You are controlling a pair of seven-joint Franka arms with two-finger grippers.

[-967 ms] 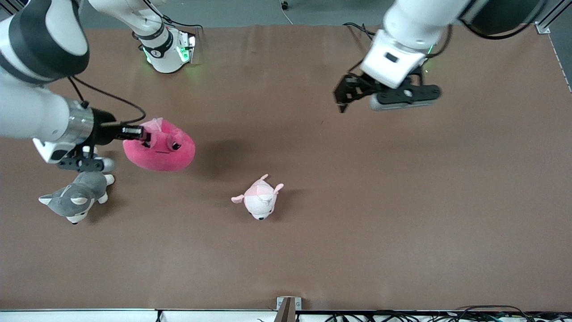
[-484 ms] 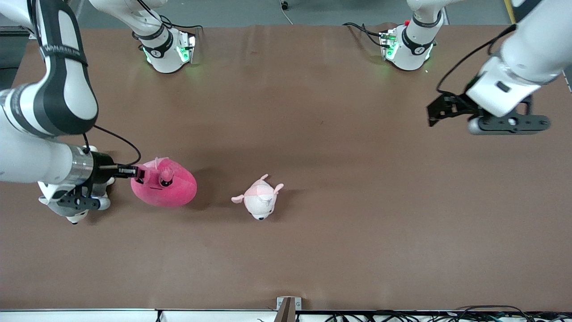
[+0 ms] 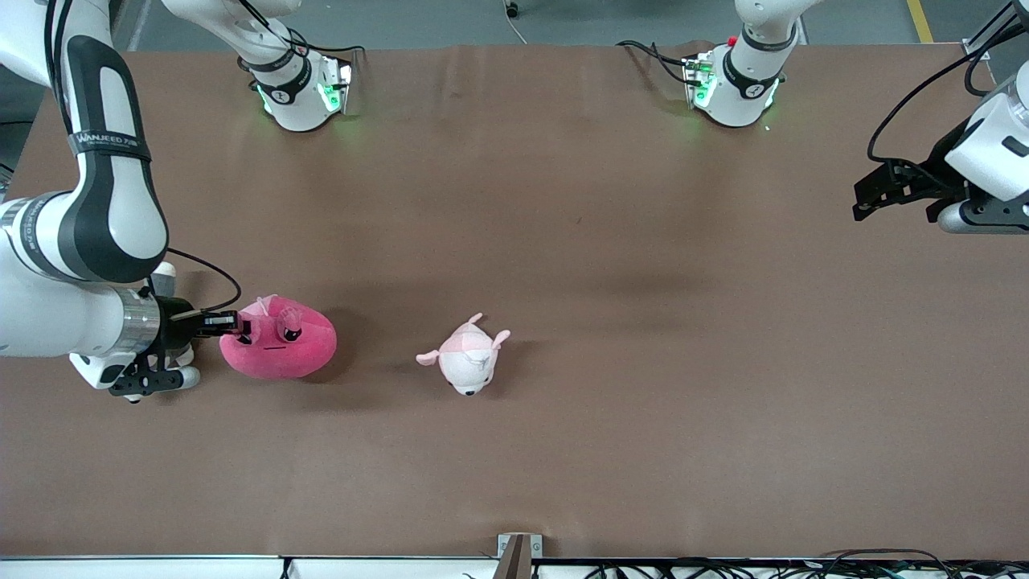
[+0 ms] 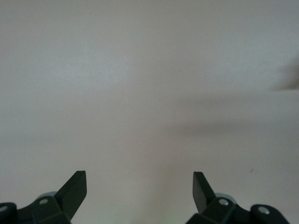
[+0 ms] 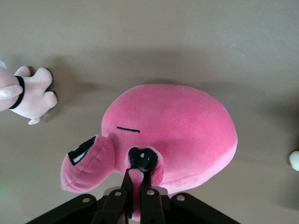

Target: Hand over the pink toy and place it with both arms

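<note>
While pinched tight on a small nub at the top of the pink toy [image 3: 279,349], right gripper [image 3: 239,326] up in the air over the right arm's end of the table [image 3: 611,450], fingers closed hard together with plush squeezed between them. Pink toy hanging above the brown tabletop, round body bulging away from the fingers, face turned up with a thin stitched mouth line and dark eye patch showing. From the right wrist view, same toy [image 5: 173,135] filling the middle, right gripper [image 5: 136,193] clamped on the little flap beside the snout, bottom edge of the plush clear of the table. Small pale pink-and-white plush [image 3: 468,357] lying on the table near the middle, well apart from the pink toy, toward the left arm's end from it; only one end of it peeking in at the edge of the right wrist view [image 5: 25,91]. Left gripper [image 3: 871,191] waiting up in the air over the left arm's end of the table, nothing in it. From the left wrist view, left gripper [image 4: 139,186] spread wide, two dark fingertips [image 4: 74,189] standing far apart, bare tabletop [image 4: 149,84] below with only soft shadows across it.
</note>
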